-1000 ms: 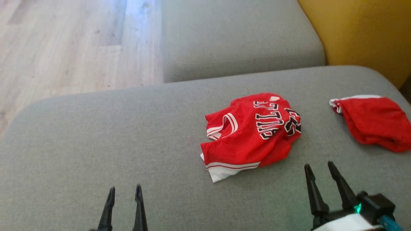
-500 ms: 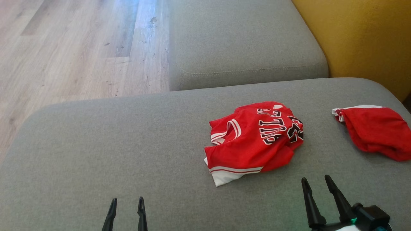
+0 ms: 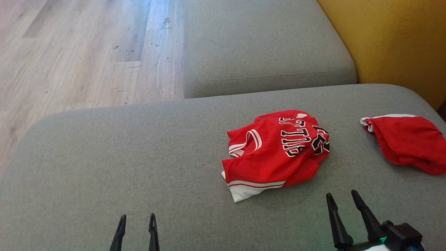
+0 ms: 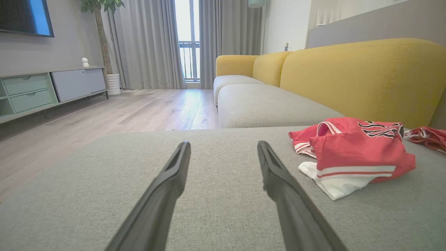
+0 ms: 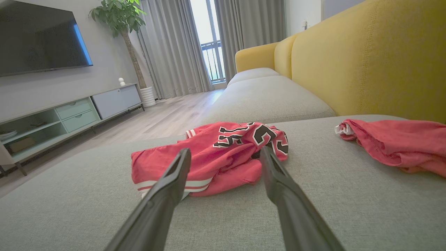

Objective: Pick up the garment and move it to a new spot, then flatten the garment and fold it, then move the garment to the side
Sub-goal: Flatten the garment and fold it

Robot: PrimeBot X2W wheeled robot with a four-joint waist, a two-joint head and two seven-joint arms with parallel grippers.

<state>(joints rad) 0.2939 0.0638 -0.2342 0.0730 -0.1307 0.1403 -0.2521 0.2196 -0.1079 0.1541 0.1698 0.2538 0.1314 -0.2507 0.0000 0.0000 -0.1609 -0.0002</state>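
Garment (image 3: 275,153) lies crumpled, red, white-trimmed, black-lettered.

Red jersey (image 3: 275,153), black-white lettering, white-striped hem, lies crumpled on grey cushion (image 3: 139,157), right of centre.

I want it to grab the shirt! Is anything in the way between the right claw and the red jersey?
No. In the head view, just bare grey cushion lies between the right gripper and the jersey.
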